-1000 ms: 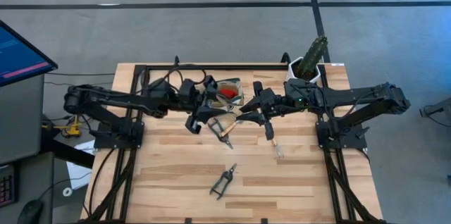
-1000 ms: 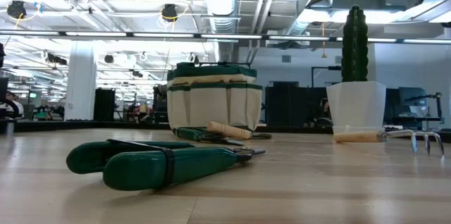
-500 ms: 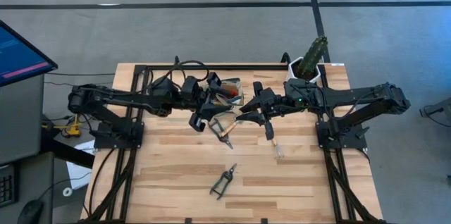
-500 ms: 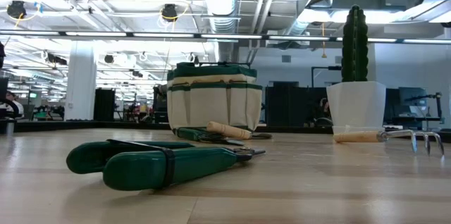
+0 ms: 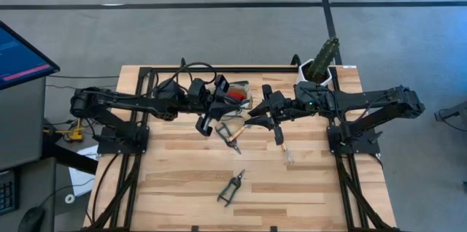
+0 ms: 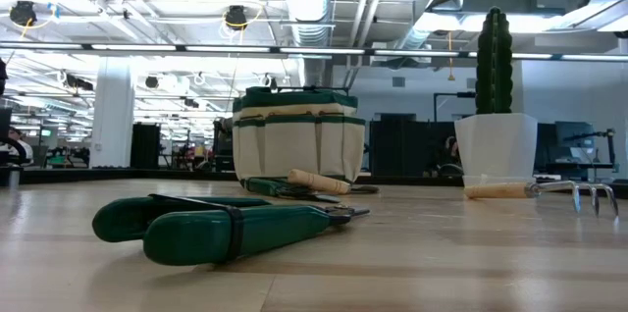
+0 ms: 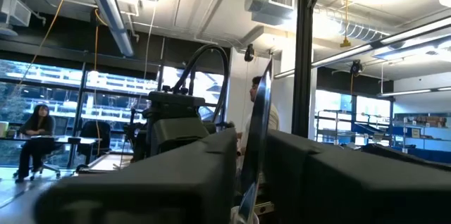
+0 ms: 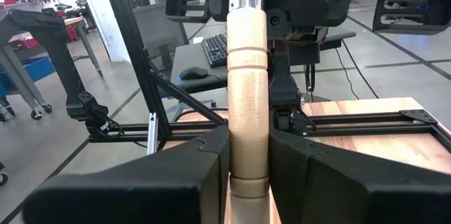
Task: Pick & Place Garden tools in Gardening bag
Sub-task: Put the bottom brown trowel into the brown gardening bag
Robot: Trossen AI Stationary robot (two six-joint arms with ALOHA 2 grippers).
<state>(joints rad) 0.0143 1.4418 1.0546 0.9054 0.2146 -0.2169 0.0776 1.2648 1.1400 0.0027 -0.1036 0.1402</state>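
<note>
High view: the left gripper [image 5: 209,125] hangs above the counter [image 5: 182,188], just beside the gardening bag [image 5: 244,86] on its near side. The right gripper [image 5: 253,118] faces it from the other side, close by. A red-headed tool [image 5: 234,95] lies inside the bag. The pruning shears [image 5: 231,187] lie well apart, toward the counter's front edge. A hand rake [image 5: 284,149] lies near the right gripper. A potted cactus [image 5: 321,63] stands at the far right corner.

Low view: the gardening bag [image 6: 294,145] stands upright. A wooden-handled piece [image 6: 319,181] lies on the counter just in front of it. The pruning shears [image 6: 226,229] lie nearest the camera. The hand rake [image 6: 574,189] lies flat beside the cactus pot [image 6: 496,150]. Neither gripper shows here.

Left wrist view: a thin metal strip [image 7: 259,118] stands edge-on at the left gripper [image 7: 250,175]. Cannot tell whether the fingers clamp it. A person sits in the room behind.

Right wrist view: the right gripper [image 8: 248,150] has its fingers [image 8: 204,175] pressed against both sides of an upright wooden-handled tool [image 8: 246,76] with a metal collar at its far end.
</note>
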